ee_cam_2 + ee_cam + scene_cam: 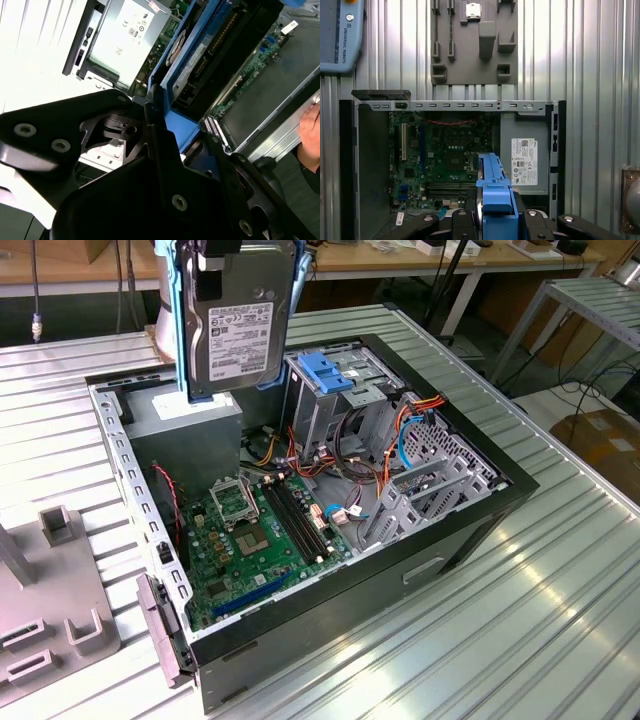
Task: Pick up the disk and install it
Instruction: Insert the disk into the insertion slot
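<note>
Claw (495,221) grips disk (492,176) over the open case (455,105).

The gripper (162,132) is black all over and not shiny. Its parts are big and flat with round corners, like thick plates laid over each other. Little round silver screws (179,202) sit in them, with two close together on one plate (75,125). Near the middle is a small round black knob (117,127). In the first wrist view it has long black bars (580,225), and these have silver screws in them too.
</note>
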You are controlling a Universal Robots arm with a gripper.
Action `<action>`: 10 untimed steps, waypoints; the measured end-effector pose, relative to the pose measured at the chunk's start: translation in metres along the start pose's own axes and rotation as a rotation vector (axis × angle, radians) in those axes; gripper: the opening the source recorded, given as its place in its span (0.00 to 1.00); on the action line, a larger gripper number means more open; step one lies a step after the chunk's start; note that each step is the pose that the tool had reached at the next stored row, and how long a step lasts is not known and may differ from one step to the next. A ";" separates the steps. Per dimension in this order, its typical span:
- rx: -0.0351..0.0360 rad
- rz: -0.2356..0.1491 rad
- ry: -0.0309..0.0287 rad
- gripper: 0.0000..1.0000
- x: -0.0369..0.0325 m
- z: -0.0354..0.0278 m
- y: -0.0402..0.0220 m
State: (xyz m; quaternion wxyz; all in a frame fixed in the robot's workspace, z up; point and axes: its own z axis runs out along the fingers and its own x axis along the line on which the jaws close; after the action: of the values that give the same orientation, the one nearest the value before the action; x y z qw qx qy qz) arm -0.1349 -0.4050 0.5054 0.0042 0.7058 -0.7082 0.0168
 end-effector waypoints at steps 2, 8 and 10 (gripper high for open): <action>0.0000 0.000 -0.0001 0.37 0.0011 0.0001 -0.0001; 0.0000 0.000 0.0000 0.37 0.0087 0.0005 -0.0008; 0.0000 0.000 0.0003 0.37 0.0117 0.0007 -0.0008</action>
State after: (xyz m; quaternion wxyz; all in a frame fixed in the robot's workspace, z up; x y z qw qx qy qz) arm -0.1342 -0.4168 0.5051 0.0043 0.7058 -0.7082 0.0170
